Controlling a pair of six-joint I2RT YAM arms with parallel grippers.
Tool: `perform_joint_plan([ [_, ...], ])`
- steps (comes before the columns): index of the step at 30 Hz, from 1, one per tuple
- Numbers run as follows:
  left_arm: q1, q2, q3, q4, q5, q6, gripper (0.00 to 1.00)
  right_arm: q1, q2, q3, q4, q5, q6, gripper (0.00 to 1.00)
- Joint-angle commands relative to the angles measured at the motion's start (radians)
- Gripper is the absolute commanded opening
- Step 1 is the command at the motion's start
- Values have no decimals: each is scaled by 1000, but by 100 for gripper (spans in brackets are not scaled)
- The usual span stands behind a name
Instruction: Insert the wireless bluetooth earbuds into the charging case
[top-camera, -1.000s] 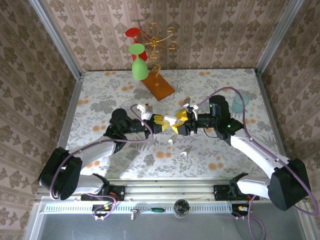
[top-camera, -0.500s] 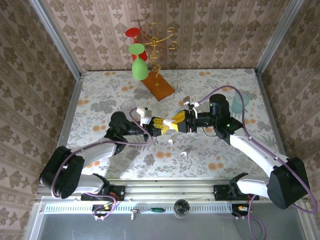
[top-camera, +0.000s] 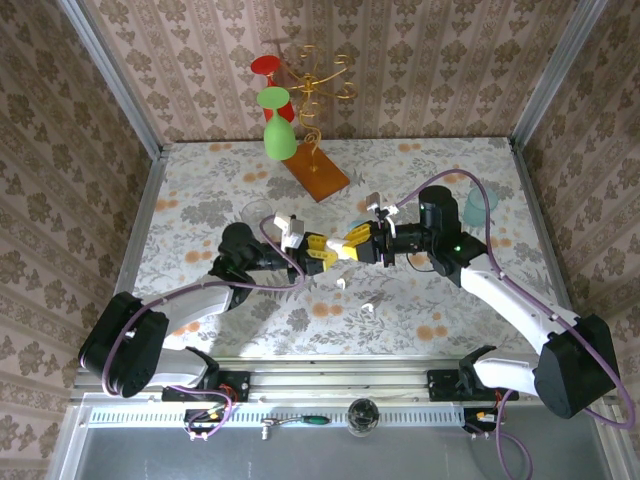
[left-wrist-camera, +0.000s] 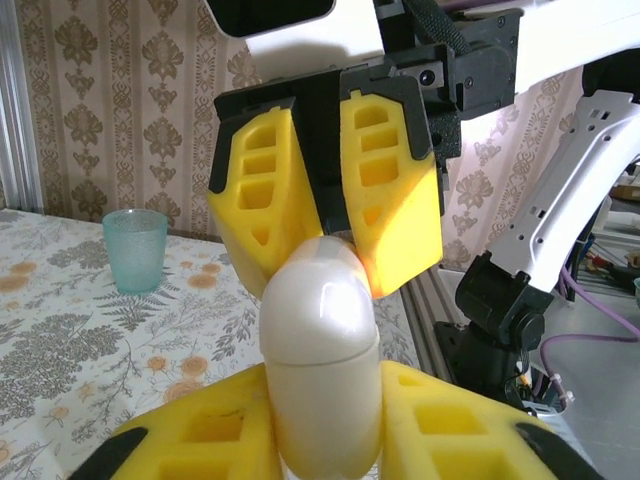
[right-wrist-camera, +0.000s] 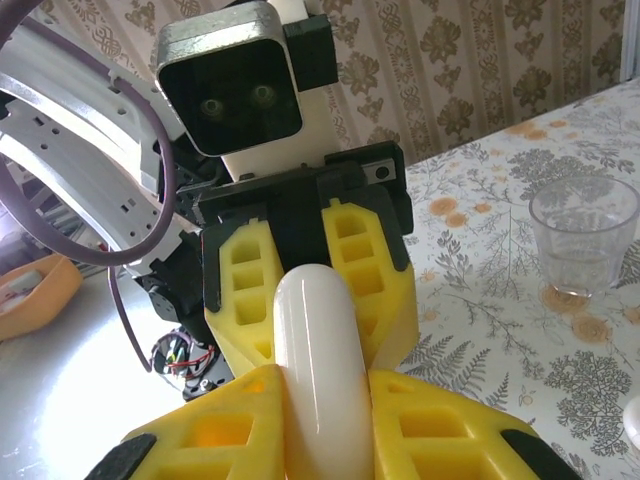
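A white pebble-shaped charging case hangs above the table's middle, its lid down, held from both sides. My left gripper is shut on its lower body. My right gripper is shut on the same case from the opposite end. In the top view the two sets of yellow fingers meet at the case, left gripper and right gripper. Two tiny white earbuds lie on the flowered tabletop just in front of the grippers.
A clear plastic cup stands behind the left arm and a teal cup at the right. A wooden base with a gold wire stand holds a green glass and a red one at the back.
Both grippers now hold the case. The right gripper has closed and tilted a little upward.
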Motion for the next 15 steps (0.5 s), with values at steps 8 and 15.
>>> perform_joint_plan([
  [8, 1, -43, 80, -337, -18, 195, 38, 2, -28, 78, -199, 43, -143, 13],
  [15, -27, -27, 107, -393, -22, 228, 41, 2, -6, 84, -239, 51, -173, 12],
])
